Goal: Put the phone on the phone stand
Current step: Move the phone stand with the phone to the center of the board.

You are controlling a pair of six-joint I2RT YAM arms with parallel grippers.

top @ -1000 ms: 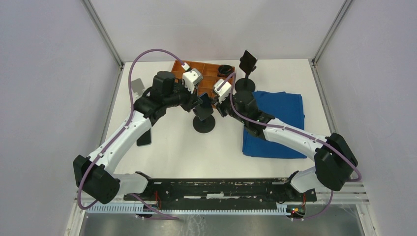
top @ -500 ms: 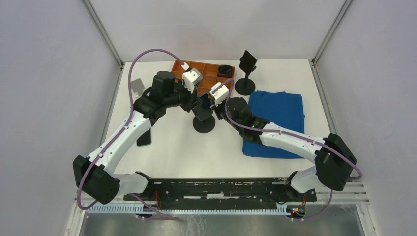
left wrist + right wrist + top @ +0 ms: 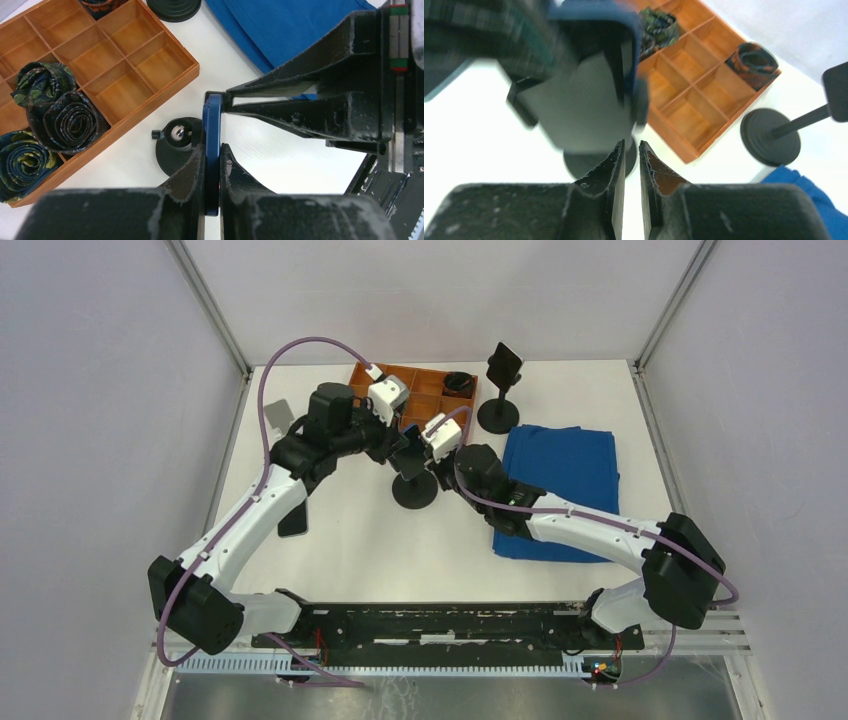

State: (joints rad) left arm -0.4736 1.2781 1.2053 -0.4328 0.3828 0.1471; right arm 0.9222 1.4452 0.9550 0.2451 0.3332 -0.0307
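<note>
Left tool (image 3: pixel 212 150) is clamped on the phone (image 3: pixel 212 117), which stands edge-on between its fingers with the blue rim facing the camera. That arm runs up from the lower left of the top view, bends at the elbow and reaches in to frame centre.

Right tool (image 3: pixel 227 102) points in from the opposite side, its arm stretched low across the blue cloth (image 3: pixel 580 460), tips touching the phone's top corner. Its fingers are nearly together with just a thin slit, and I can't tell if they're actually pinching anything.

Orange tray (image 3: pixel 160 65) sits upper left in the left wrist view, with rolled ties (image 3: pixel 65 117) in its left-hand cells.

Phone stand (image 3: pixel 175 150) has its round black base on the counter (image 3: pixel 280 160), below the phone and just left of it in that view. Second stand (image 3: pixel 498 390) is further up, beside the tray.
</note>
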